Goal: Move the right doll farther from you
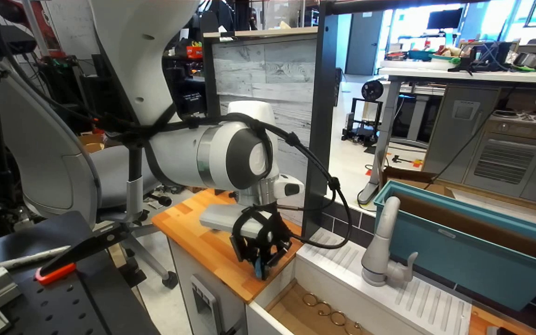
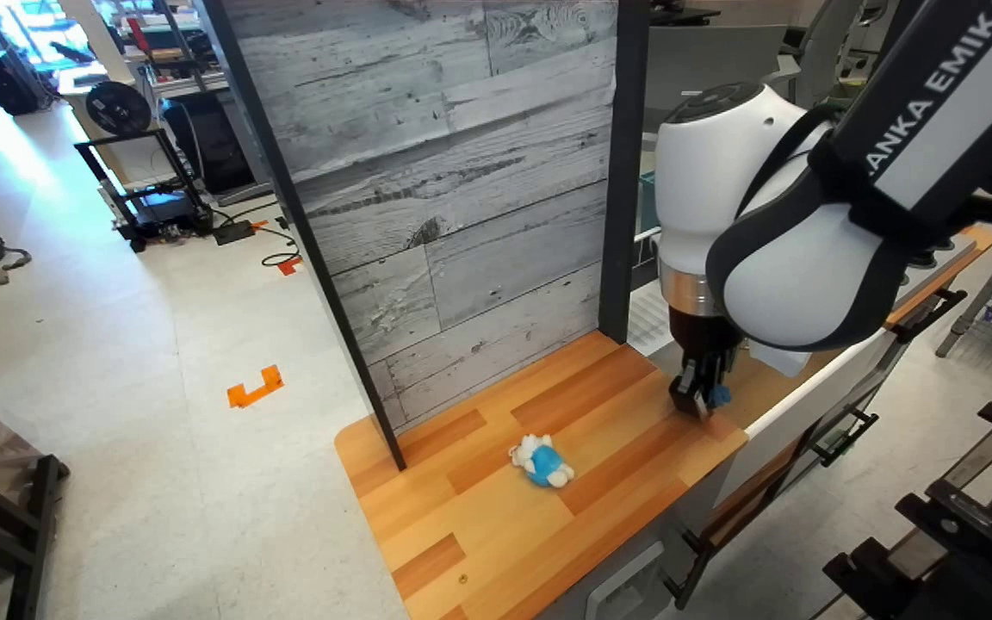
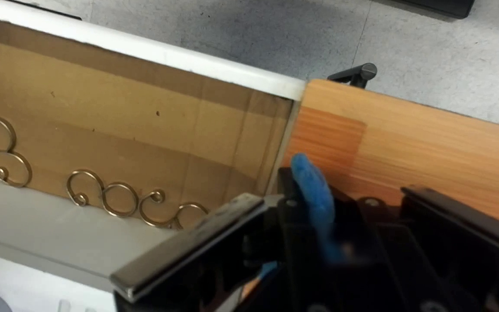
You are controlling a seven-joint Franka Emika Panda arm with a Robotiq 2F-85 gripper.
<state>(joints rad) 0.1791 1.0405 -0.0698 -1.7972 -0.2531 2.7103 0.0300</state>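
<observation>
The right doll is a small, oblong, saturated-blue toy. In the wrist view the doll (image 3: 316,195) sticks up between my dark finger pads, with its lower part hidden by them. My gripper (image 3: 319,216) is shut on it. In both exterior views a bit of the doll (image 1: 259,268) (image 2: 720,395) shows at the fingertips. The gripper (image 1: 263,270) (image 2: 699,400) points down, low over the wooden counter (image 2: 496,525) near its edge with the basin. I cannot tell whether the doll touches the counter.
A light-blue-and-white toy (image 2: 542,462) lies on the counter in an exterior view. The white-rimmed basin (image 3: 189,60) with curled metal wire (image 3: 119,199) adjoins the counter. A grey wood-look panel (image 2: 461,172) stands along the counter. A faucet (image 1: 382,246) and a teal planter (image 1: 458,260) stand beyond the basin.
</observation>
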